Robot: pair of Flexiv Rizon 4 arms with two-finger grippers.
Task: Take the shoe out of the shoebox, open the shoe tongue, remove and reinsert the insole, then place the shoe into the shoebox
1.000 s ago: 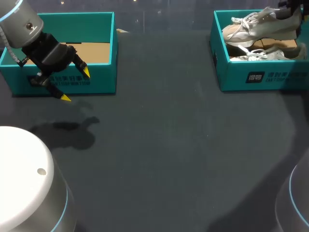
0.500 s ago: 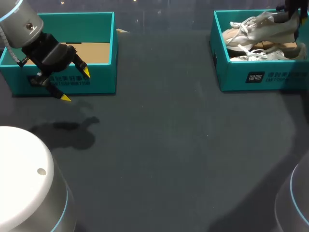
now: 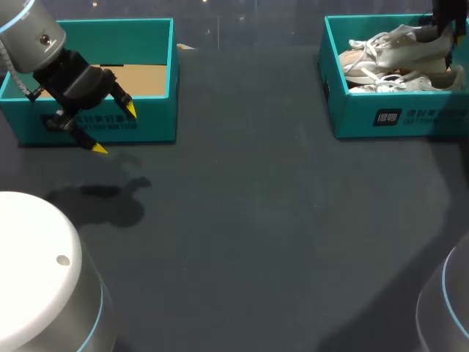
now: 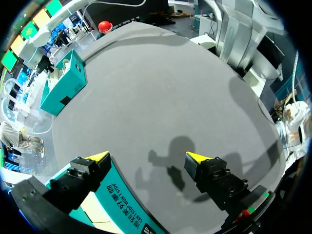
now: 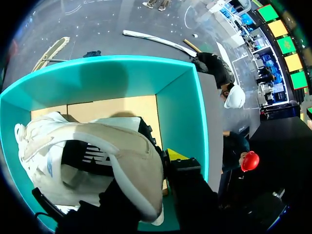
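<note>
Head view shows the pale grey laced sneaker [image 3: 399, 42], clamped at its heel by the right pincer [image 5: 163, 158], lowered since a second ago into the teal cardboard shoebox [image 3: 396, 121] at the far right corner of the dark bench [image 3: 242, 220], which looks like the closing placement, while the left pincer [image 3: 114, 129] hangs spread apart.

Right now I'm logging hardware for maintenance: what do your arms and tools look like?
My left arm is rounded and silver-grey, with a light blue ring and a thin cable alongside. The left tool is black, with two fingers ending in pointed yellow tips. The right tool is black too, with one yellow tip showing.
</note>
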